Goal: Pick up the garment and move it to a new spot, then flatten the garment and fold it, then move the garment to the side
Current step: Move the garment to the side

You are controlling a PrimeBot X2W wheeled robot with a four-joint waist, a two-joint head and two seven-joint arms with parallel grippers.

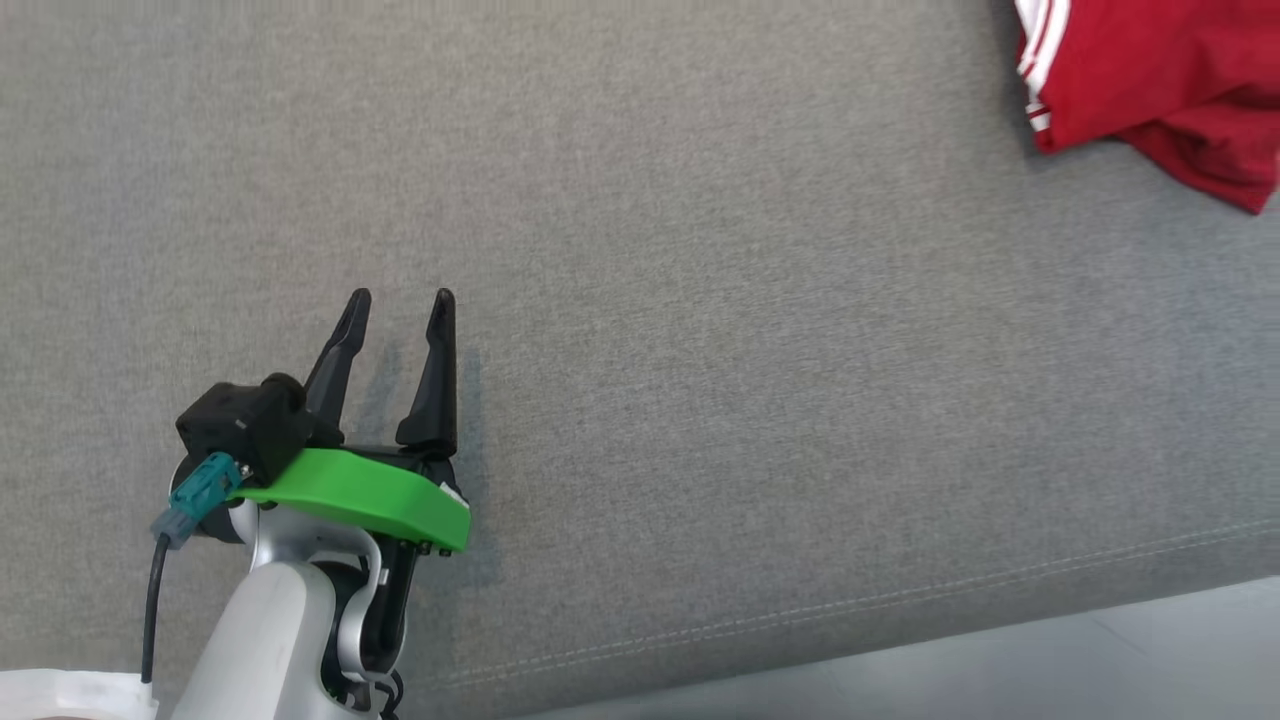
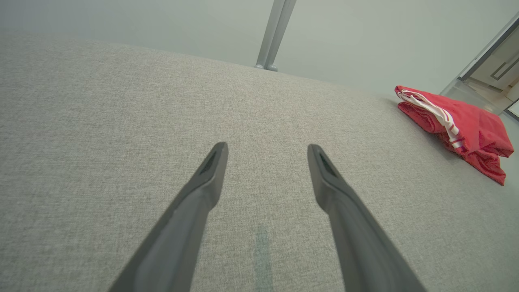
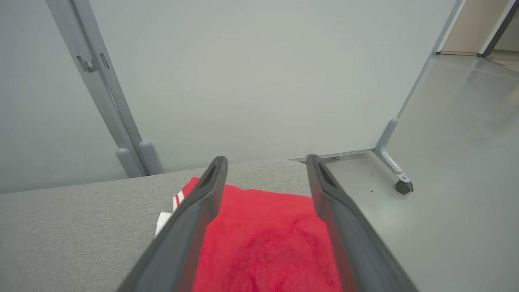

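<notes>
Found the red garment point(image 1: 1150, 80) heaped at the far right edge of the grey cushion point(image 1: 700, 300). Held the right gripper point(image 3: 266, 162) above it, spread wide, empty: fit for a pickup or a finished set-aside. Parked the left gripper point(image 1: 402, 300) near left, likewise wide, empty.

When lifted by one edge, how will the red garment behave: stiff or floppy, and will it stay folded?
Probably floppy: the red garment lies in soft, slumped folds on the grey fabric surface. Lifted from one point, its stacked layers would likely fall open. The nubby texture in the right wrist view suggests it won't slip easily.
</notes>
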